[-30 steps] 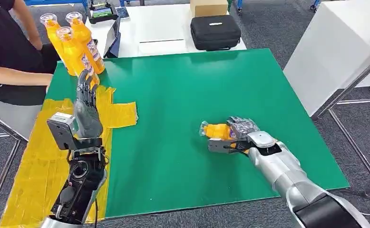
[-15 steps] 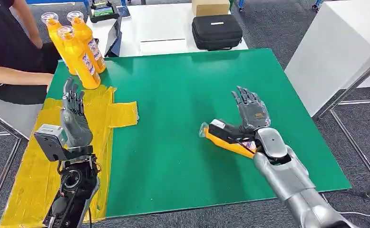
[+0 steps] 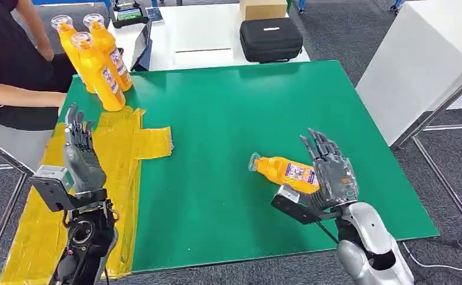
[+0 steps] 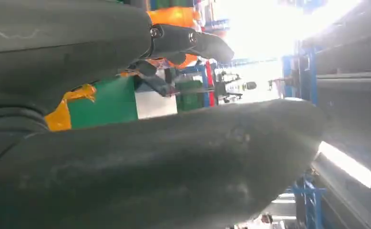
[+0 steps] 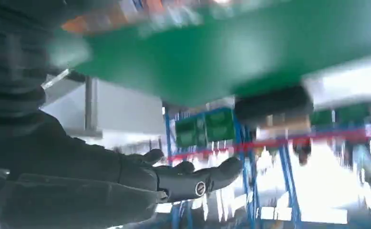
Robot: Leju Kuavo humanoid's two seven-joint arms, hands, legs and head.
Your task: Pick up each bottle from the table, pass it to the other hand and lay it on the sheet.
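Head view: bottle (image 3: 283, 171) lay on its side on the green surface (image 3: 228, 107), cap end toward my left, label up. R hand (image 3: 331, 175) was raised well above the surface, palm toward the bottle, fingers (image 3: 319, 145) spread apart and holding nothing; the palm wasn't touching the bottle. R wrist view blurred but agreed: fingers (image 5: 193, 179) extended, nothing in them.

L hand (image 3: 81, 159) was raised over the yellow sheet (image 3: 38, 214), fingers (image 3: 74, 124) upright and apart, empty. L wrist view showed the same hand (image 4: 126, 95) close up, no object in it. Three more bottles (image 3: 95, 56) stood together at the far-left corner, at the sheet's far end. A person's arm (image 3: 15, 95) rested near them, off the surface edge.

Judged step: grasp the lying bottle w/ R hand. To do it well, I reckoned:
- bring palm over the body mid-section, not the base, so it doesn't roll or skid away
- close around the label zone, thumb opposite the fingers
- lift level, leave the cap end free for the L hand to take
- keep L hand open and waiting above the sheet for handover

Risk: a round bottle would prob. roll if nudged from the side.
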